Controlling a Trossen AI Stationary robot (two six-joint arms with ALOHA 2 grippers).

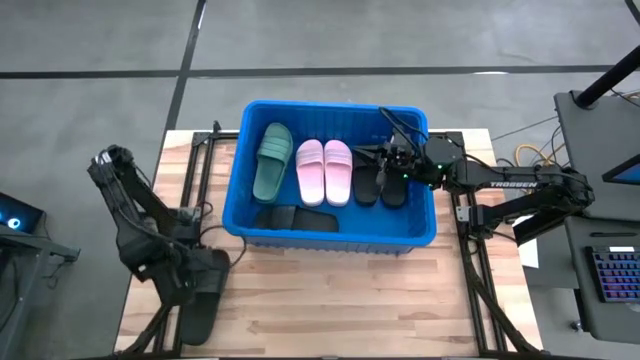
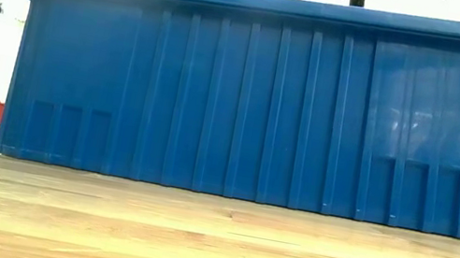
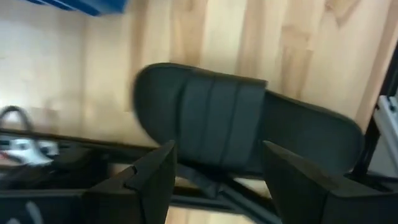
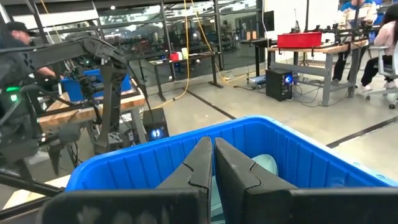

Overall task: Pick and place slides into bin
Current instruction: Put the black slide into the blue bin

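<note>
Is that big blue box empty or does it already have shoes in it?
Not empty. From above, the bin holds a green slide, a pink pair and black ones.

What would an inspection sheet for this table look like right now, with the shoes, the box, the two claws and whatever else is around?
Surface: wooden table, bare planks in front of the bin.
Job's things: blue bin holds a green slide, a pink pair, two black slides at its right end and a black slide by the front wall; one more black slide lies on the table's left front corner.
Clutter: nothing seen.
Grippers: left gripper open, its fingers well above the table slide; right gripper shut, over the bin's right end, holding nothing.
Cables: yellow cable on the floor behind; wires right of the table.
Surroundings: workshop benches, a seated person.
</note>
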